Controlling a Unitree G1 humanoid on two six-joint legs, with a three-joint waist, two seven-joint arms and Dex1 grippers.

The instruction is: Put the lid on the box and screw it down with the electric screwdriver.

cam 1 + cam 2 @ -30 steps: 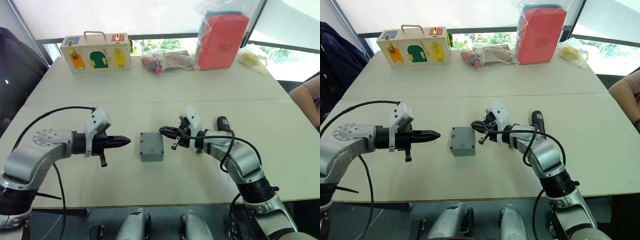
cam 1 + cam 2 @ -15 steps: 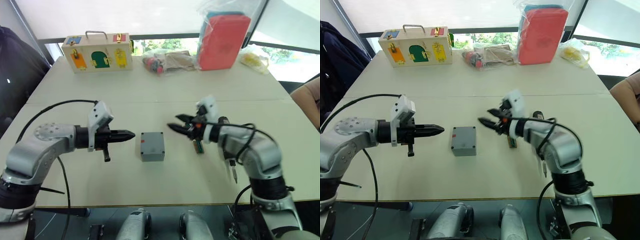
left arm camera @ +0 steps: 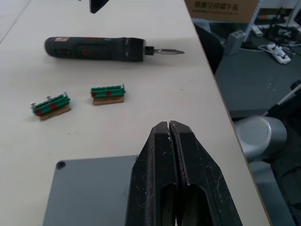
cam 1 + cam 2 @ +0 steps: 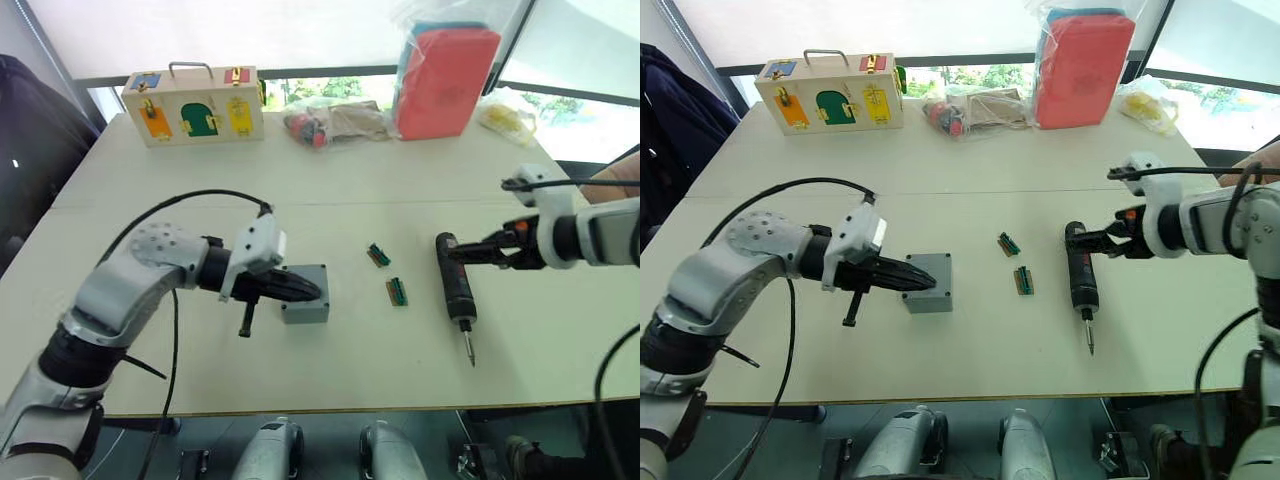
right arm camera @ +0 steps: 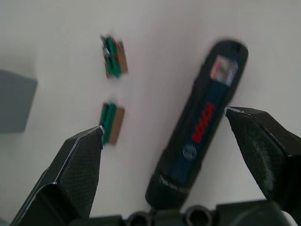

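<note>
Right tool (image 5: 164,136) wide open over screwdriver (image 4: 456,285), right of centre: rigid, round, may roll, so grab mid-barrel. Left tool (image 3: 170,134) closed, empty, over box (image 4: 310,305).

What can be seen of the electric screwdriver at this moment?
The electric screwdriver is a black stick-shaped tool with red lettering and a thin metal bit. It lies flat on the pale table, bit toward the robot's edge, right of two small green strips. The right gripper is open at its butt end, fingers to either side without closing on it. Nothing else touches it.
</note>
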